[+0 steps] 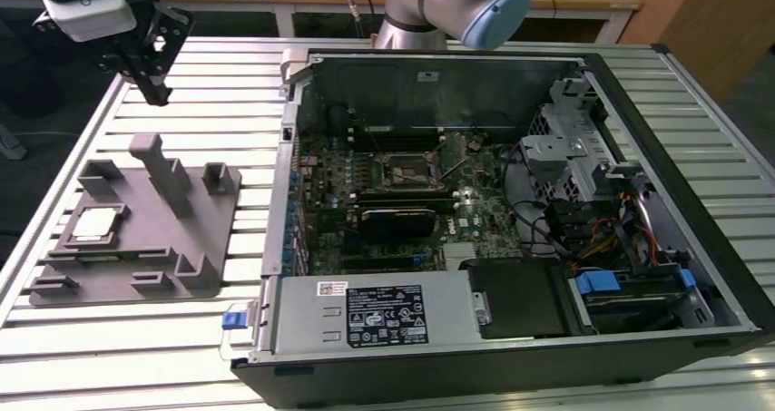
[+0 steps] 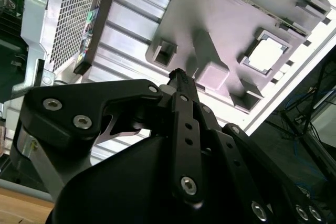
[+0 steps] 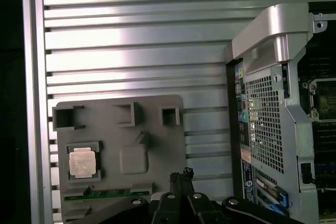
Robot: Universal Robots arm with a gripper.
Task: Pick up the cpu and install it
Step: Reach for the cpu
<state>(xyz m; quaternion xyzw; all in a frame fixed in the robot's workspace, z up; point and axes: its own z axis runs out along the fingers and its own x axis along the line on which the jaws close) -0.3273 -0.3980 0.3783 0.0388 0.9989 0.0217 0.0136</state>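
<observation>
The hand (image 1: 155, 89) hangs empty, pinched together, over a tabletop (image 1: 218, 57) corner. The cpu (image 1: 97, 223) lies flat in a grey holder (image 1: 181, 248) near the edge. It looks light, stiff and likely fragile, so take it by its thin sides.

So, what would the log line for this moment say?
gripper: fingers shut, empty, hovering near grey tray | cpu: seated in tray | computer case: open

Label (image 1: 387, 316) on power supply (image 1: 297, 327) — print illegible.

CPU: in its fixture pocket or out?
In. The cpu lies flat in its square pocket on the grey fixture; the end effector hangs apart from it, shut on nothing.
</observation>
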